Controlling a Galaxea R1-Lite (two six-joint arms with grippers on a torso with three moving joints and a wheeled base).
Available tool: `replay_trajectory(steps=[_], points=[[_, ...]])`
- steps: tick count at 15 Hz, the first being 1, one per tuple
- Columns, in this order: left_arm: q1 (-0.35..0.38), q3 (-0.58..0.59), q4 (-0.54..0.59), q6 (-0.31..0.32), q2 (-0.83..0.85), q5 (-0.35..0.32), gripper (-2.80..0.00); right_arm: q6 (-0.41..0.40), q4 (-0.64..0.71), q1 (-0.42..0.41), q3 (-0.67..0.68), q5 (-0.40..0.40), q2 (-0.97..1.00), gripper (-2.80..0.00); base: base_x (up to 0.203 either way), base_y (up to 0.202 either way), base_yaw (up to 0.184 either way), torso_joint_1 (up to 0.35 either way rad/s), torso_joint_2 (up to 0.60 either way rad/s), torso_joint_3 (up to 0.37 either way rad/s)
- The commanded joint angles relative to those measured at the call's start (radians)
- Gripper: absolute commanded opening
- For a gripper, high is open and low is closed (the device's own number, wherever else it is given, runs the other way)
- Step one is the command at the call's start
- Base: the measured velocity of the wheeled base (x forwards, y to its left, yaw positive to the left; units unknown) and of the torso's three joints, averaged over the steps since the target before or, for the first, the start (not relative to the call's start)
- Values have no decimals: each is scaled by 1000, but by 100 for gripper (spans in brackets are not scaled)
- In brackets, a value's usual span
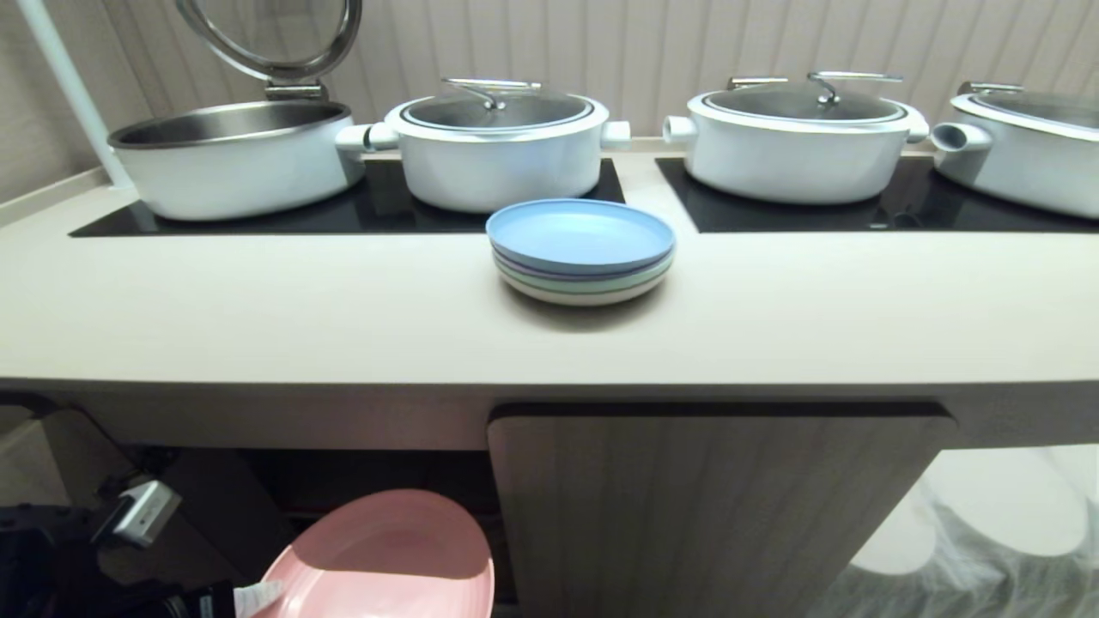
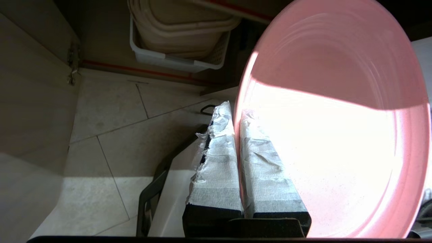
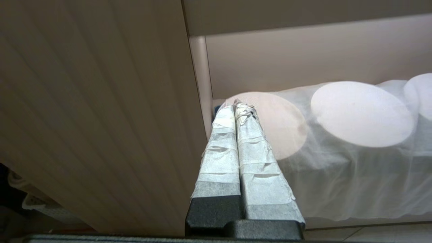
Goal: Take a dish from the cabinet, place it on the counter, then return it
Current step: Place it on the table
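Note:
The pink dish (image 1: 386, 558) hangs low in front of the open left side of the cabinet (image 1: 361, 476), below the counter's (image 1: 258, 318) front edge. My left gripper (image 1: 258, 596) is shut on the dish's rim from the left. In the left wrist view the taped fingers (image 2: 219, 152) pinch the rim of the dish (image 2: 337, 118), one on each side, at the gripper's tips (image 2: 236, 109). My right gripper (image 3: 238, 105) is shut with nothing in it, hanging beside the closed fluted cabinet door (image 3: 94, 118). It does not show in the head view.
A blue-topped stack of plates (image 1: 581, 249) sits mid-counter before the black cooktop panels (image 1: 343, 210). Several white pots (image 1: 498, 150) stand on them, the leftmost pot (image 1: 232, 154) with its lid up. A white basket (image 2: 179, 60) stands inside the cabinet. White covered shapes (image 1: 987, 524) lie low on the right.

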Motion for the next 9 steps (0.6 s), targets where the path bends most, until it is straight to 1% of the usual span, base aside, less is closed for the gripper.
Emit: replay_trajectory(steps=[1,3,5,9], points=[[-1,0,-2,-2,1,-4,-280,-1,-1,0,0,-1,0,-280,0,0,0,227,-510,-280],[-1,0,-1,-1,-2,-25,-280,1,-1,0,0,-1,0,-280,0,0,0,233,-511,-289],[-3,-1,9,-1,-4,-27,-280,1,-1,0,0,-1,0,-280,0,0,0,240,-541,-292],[-35,-4,94,-1,-46,-35,-280,1,-1,0,0,-1,0,-280,0,0,0,259,-545,-301]])
